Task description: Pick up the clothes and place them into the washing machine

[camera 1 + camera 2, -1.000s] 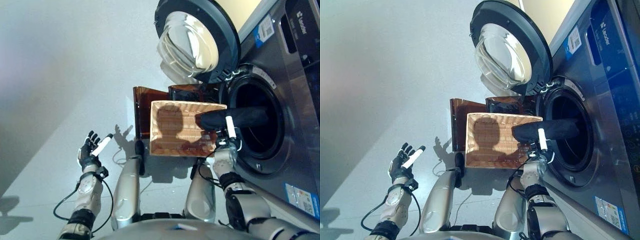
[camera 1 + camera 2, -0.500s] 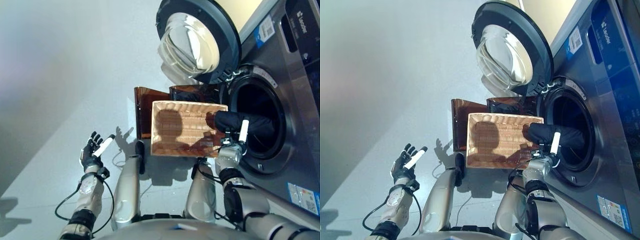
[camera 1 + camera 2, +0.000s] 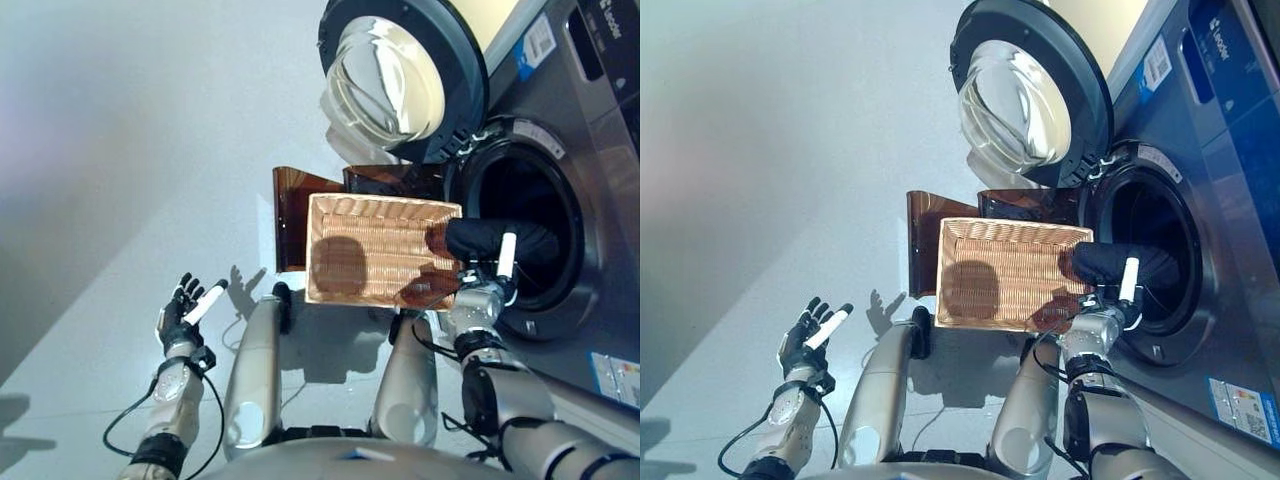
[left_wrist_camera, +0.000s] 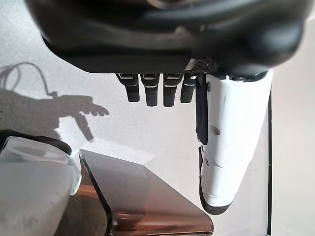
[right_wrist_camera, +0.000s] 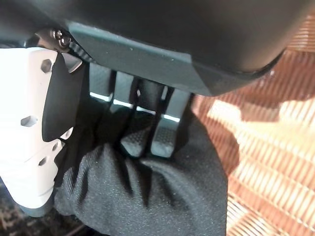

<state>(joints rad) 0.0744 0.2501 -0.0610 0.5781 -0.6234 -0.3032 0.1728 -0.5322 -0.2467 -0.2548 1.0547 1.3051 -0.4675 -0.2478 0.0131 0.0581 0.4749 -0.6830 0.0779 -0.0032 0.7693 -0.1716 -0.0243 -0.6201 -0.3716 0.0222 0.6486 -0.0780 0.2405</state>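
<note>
A black garment (image 3: 488, 240) hangs across the lower rim of the washing machine's round opening (image 3: 530, 195), one end inside the dark drum and the other over the corner of the wicker basket (image 3: 370, 255). My right hand (image 3: 482, 300) is shut on it from below; in the right wrist view its fingers (image 5: 160, 135) curl into the black garment (image 5: 147, 196) with the white-covered thumb beside them. No other cloth shows in the basket. My left hand (image 3: 182, 318) hangs open and idle above the floor at the lower left, its fingers (image 4: 152, 91) straight.
The machine's round glass door (image 3: 400, 80) stands swung open above the basket. A brown translucent stand (image 3: 290, 215) sits behind and under the basket, and also shows in the left wrist view (image 4: 142, 196). Grey floor spreads to the left.
My right hand has carried the black garment to the right, toward the drum, so less of it lies over the basket. The left hand has stayed where it was.
</note>
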